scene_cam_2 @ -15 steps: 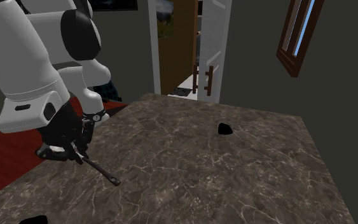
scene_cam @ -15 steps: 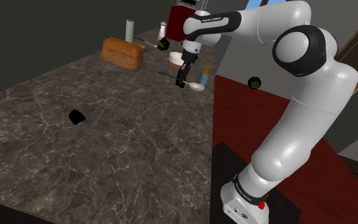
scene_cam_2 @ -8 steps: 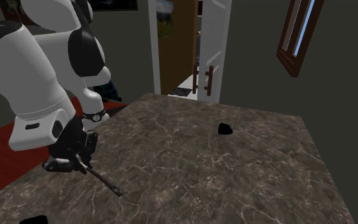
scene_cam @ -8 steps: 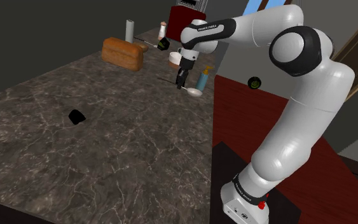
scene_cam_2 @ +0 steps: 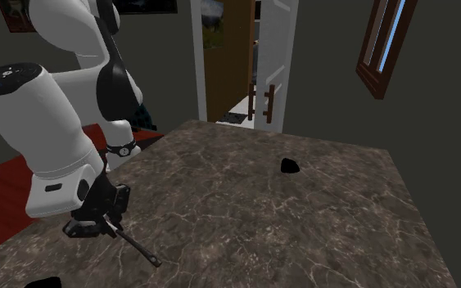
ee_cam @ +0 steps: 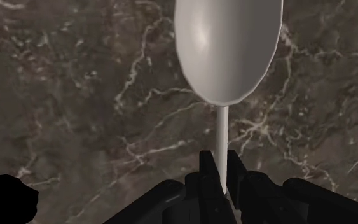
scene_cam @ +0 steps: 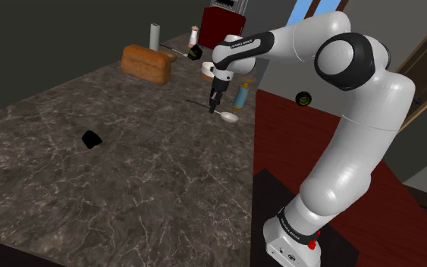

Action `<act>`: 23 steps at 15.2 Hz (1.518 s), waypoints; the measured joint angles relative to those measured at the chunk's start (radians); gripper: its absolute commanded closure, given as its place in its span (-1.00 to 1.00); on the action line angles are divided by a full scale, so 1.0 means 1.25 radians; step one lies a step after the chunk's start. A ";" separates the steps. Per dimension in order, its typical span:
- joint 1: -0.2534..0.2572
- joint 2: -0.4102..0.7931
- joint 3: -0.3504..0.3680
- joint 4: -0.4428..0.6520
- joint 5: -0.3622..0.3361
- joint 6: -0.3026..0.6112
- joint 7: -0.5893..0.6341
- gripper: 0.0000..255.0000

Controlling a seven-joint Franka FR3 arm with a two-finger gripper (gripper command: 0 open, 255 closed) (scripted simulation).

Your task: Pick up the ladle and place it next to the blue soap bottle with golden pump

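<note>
The ladle has a pale grey bowl and a thin handle, and my gripper is shut on that handle. In the shoulder view my gripper points down at the marble counter, and the ladle bowl is low over the counter by its right edge. The blue soap bottle with a golden pump stands upright just behind the bowl, close to it. In the second exterior view the ladle's dark handle end sticks out from my gripper just above the counter.
A loaf of bread, a white roll, a small bowl and a dark red box stand at the counter's far end. A small black object lies mid-counter. Red floor lies beyond the counter's right edge.
My gripper has carried the ladle a little nearer along the counter's right edge and lower. The bowl now sits in front of the soap bottle.
</note>
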 measured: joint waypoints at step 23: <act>-0.005 -0.022 -0.004 0.061 -0.004 -0.083 0.002 -1.00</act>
